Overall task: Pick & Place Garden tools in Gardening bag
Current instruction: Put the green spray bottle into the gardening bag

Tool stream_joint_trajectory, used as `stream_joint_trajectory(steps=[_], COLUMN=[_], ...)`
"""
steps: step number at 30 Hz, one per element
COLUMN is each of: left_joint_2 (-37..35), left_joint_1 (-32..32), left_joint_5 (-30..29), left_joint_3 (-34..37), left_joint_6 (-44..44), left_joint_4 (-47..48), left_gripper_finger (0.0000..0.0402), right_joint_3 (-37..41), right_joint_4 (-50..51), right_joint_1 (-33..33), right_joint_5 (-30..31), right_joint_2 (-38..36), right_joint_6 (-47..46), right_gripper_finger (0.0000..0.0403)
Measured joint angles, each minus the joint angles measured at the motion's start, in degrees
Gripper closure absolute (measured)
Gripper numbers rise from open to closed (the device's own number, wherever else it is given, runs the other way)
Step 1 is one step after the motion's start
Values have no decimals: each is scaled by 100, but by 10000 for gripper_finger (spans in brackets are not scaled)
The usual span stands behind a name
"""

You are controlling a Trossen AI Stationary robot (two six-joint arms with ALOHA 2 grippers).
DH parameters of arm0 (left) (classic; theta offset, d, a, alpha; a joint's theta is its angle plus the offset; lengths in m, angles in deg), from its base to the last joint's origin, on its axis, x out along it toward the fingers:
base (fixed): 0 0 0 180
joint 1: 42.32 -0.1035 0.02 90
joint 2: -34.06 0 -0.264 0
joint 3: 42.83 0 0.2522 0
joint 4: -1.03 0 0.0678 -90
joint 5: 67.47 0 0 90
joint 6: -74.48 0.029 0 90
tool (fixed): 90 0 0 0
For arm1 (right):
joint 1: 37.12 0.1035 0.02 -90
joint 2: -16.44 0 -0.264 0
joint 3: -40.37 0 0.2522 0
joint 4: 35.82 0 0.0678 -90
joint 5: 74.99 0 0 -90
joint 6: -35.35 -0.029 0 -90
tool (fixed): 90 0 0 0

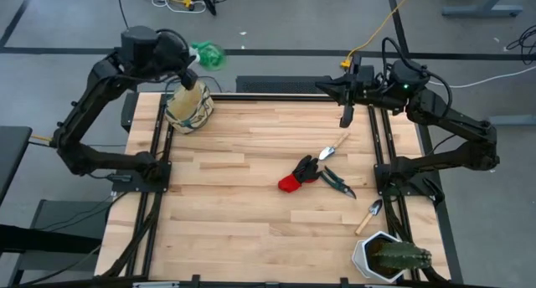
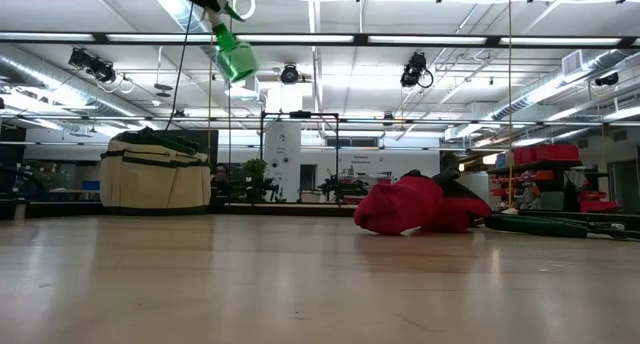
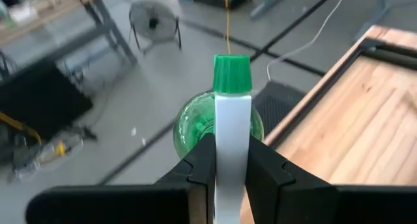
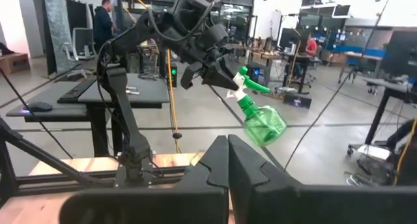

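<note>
Two arms are raised: the left tool (image 3: 229,168) grips the green spray bottle (image 3: 221,123) above the gardening bag (image 1: 188,106) at ten o'clock; the right tool (image 1: 346,117), fingers together, hovers at one o'clock.

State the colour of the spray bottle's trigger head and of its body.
The spray bottle has a white trigger head tipped green and a translucent green body, clearest in the right wrist view.

no lettering, label, brand, number or sign can be read on the green spray bottle (image 3: 225,129) or on the gardening bag (image 2: 155,172).
</note>
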Motion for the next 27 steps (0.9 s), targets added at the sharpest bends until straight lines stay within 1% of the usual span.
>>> stream_joint_trajectory(steps=[3, 10, 18, 21, 27], left_joint_2=[102, 101, 108, 172, 454], left_joint_1=[-117, -426, -733, -851, -1016], left_joint_5=[5, -43, -27, -35, -23], left_joint_3=[-74, -44, -39, -39, -37], left_joint_6=[-236, -783, -1037, -1206, -1223], left_joint_4=[316, 1099, 1811, 2030, 2156], left_gripper_finger=[340, 340, 340, 340, 339], right_joint_3=[0, 0, 0, 0, 0], right_joint_4=[78, 180, 191, 217, 220], right_joint_1=[0, 0, 0, 0, 0], right_joint_5=[-1, -3, -3, -5, -4], right_joint_2=[0, 2, 2, 2, 2], right_joint_6=[-1, -42, -43, -41, -41], right_gripper_finger=[403, 403, 403, 403, 403])
